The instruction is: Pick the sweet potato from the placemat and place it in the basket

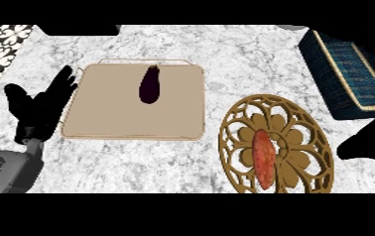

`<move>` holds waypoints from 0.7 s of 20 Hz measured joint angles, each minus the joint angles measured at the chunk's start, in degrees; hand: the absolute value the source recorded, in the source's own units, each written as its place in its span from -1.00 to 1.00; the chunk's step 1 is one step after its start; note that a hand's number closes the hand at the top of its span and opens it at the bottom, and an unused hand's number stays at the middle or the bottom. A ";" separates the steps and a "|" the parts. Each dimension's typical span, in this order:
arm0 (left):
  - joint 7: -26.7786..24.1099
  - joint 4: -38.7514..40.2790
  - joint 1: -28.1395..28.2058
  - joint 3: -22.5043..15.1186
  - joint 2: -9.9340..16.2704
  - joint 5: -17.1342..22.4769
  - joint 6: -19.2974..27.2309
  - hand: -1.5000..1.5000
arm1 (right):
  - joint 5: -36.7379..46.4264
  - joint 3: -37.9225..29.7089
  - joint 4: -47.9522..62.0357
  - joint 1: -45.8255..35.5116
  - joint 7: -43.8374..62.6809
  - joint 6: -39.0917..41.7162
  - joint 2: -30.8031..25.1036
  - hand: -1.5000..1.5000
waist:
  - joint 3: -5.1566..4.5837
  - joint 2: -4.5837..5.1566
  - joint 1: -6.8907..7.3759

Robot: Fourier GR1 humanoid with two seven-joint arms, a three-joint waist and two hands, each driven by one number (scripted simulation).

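resting open beside the beige board, left hand [40,103] empty; right hand [359,146] unreadable, sweet potato [264,158] on placemat [245,112]

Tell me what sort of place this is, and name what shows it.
Most likely a kitchen counter: a white marbled countertop, a beige board with an eggplant lying on it, and a sweet potato sitting on a gold openwork placemat beside it.

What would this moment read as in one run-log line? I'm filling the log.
sweet potato: on placemat | eggplant: on beige board | left hand: open, beside beige board | right hand: at right edge, fingers unclear
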 measured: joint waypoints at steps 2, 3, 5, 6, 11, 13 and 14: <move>0.08 -0.14 0.17 -0.14 -0.62 -0.55 0.40 0.00 | -4.85 -1.03 1.16 -0.10 1.19 3.70 -1.72 -1.00 | 0.04 0.04 -0.03; 0.10 -0.35 0.41 0.14 -0.58 -0.55 0.13 0.00 | -7.06 -1.66 1.54 -0.09 1.67 5.15 -2.55 -1.00 | 0.06 0.05 -0.01; 0.24 -0.62 0.52 0.17 -1.22 -1.07 0.33 0.00 | -12.16 -3.96 1.54 0.63 2.45 7.34 -4.62 -1.00 | 0.08 0.04 -0.17; 0.53 -1.40 0.87 0.17 -1.44 -1.35 0.59 0.00 | -13.60 -5.05 2.54 1.05 1.90 8.55 -5.14 -1.00 | 0.10 0.05 -0.06; 1.12 -1.46 1.08 1.94 -1.11 -1.77 -0.52 0.00 | -19.60 -12.78 1.80 9.04 -1.35 12.06 -7.60 -1.00 | 0.18 0.08 -0.52; 1.26 -1.09 1.11 2.61 -1.16 -1.86 -1.26 0.00 | -19.08 -15.64 -0.83 13.18 -2.43 11.72 -6.49 -1.00 | 0.20 0.07 -0.64; 1.02 -0.97 1.33 2.99 -1.25 -1.88 -1.56 0.00 | -18.45 -17.56 -1.09 15.19 -3.82 12.26 -5.99 -1.00 | 0.20 0.09 -0.63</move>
